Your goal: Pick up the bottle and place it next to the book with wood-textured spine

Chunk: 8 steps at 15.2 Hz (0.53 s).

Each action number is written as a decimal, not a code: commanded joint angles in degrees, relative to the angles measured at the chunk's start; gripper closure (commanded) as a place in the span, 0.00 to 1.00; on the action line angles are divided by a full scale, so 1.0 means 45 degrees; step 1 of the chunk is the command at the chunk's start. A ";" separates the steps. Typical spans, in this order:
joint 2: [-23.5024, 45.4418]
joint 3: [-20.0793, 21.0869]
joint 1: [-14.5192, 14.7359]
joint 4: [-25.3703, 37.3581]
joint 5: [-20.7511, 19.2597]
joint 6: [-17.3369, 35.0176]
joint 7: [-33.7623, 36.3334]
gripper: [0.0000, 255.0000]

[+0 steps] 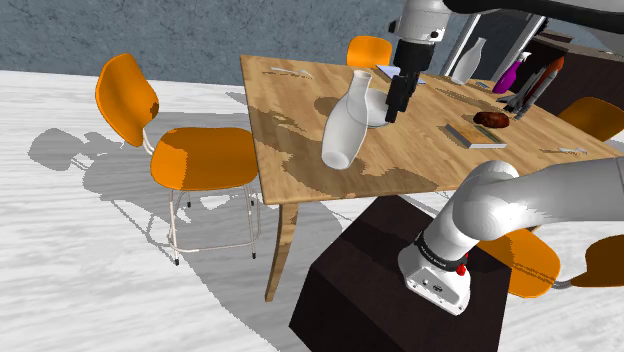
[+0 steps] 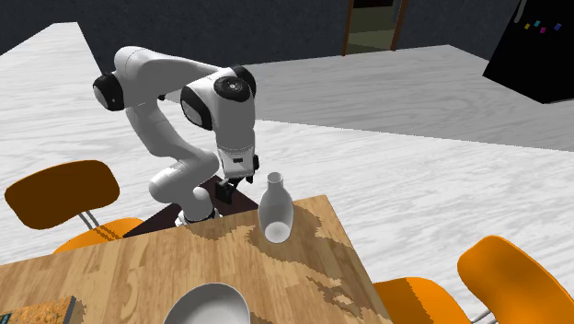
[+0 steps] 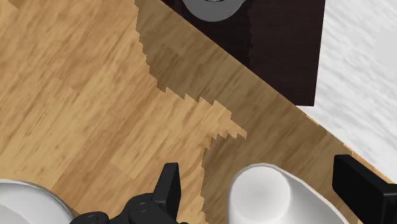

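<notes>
A white bottle (image 1: 345, 125) stands near the wooden table's (image 1: 300, 150) corner closest to the stand. My black gripper (image 1: 394, 108) hangs just beside it, on the shoulder view's right, at about neck height. In the second exterior view the gripper (image 2: 226, 191) sits to the left of the bottle (image 2: 275, 210). The wrist view has the gripper (image 3: 253, 163) open, with the bottle (image 3: 280, 197) between its fingers (image 3: 170, 184) and touching neither. The book (image 1: 474, 133) lies farther along the table with a brown lump just behind it; the second exterior view shows the book (image 2: 37, 311) too.
A white bowl (image 2: 207, 308) sits close behind the bottle. A second white bottle (image 1: 467, 62), a purple spray bottle (image 1: 510, 72) and a toy rocket (image 1: 535, 85) stand at the table's far side. Orange chairs (image 1: 200, 155) ring the table. The dark stand (image 1: 380, 290) abuts the table edge.
</notes>
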 commanded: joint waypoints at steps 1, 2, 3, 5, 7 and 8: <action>0.0000 0.0000 0.0000 0.0000 0.0000 0.0000 0.0000 0.00; 0.0413 0.0136 0.0034 0.0508 0.0044 -0.0058 0.0124 0.00; 0.0825 0.0269 0.0063 0.1026 0.0080 -0.0128 0.0249 0.00; 0.1647 0.0534 0.0106 0.2094 0.0126 -0.0302 0.0500 0.00; 0.2475 0.0794 0.0139 0.3212 0.0139 -0.0522 0.0760 0.00; 0.2893 0.0923 0.0153 0.3790 0.0133 -0.0649 0.0893 0.00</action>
